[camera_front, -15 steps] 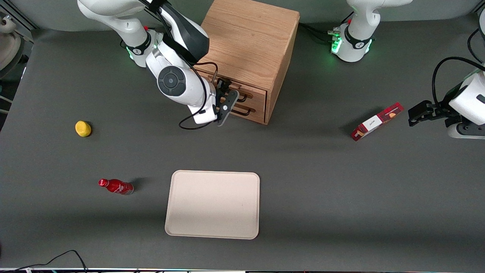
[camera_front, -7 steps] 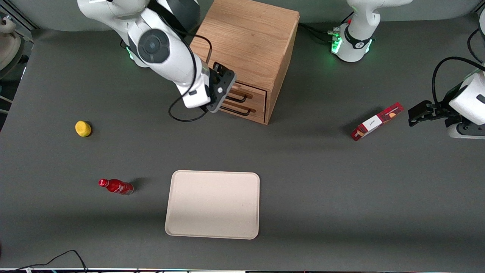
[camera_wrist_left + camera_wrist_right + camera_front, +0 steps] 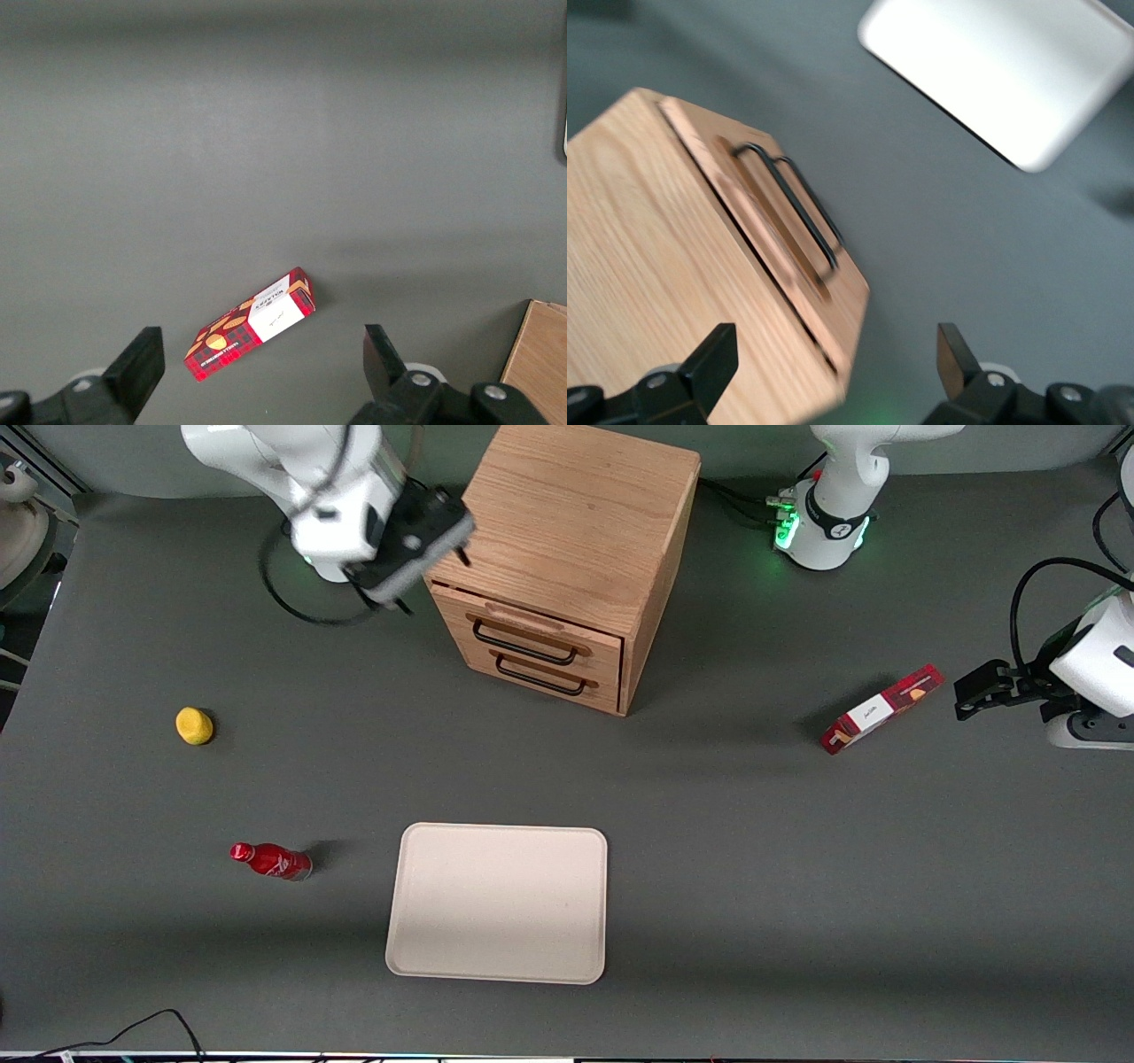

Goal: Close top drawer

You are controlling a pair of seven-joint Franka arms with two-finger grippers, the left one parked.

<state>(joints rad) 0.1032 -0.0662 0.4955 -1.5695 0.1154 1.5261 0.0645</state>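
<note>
The wooden cabinet (image 3: 576, 514) stands at the back of the table. Its top drawer (image 3: 532, 631) sits flush with the lower drawer (image 3: 545, 677), and both black handles show. My right gripper (image 3: 430, 571) is open and empty. It hangs raised beside the cabinet's upper corner toward the working arm's end, apart from the drawer front. In the right wrist view the gripper (image 3: 837, 372) hovers over the cabinet's top edge (image 3: 647, 266), with the top drawer front (image 3: 744, 221) and its handle (image 3: 788, 208) below it.
A beige tray (image 3: 496, 903) lies nearer the front camera, also in the right wrist view (image 3: 992, 71). A red bottle (image 3: 270, 861) and a yellow lemon (image 3: 194, 725) lie toward the working arm's end. A red box (image 3: 880, 708) lies toward the parked arm's end, also in the left wrist view (image 3: 252, 335).
My right gripper has drawn off the drawer front and risen toward the cabinet's upper corner. The top drawer front and both handles are now uncovered.
</note>
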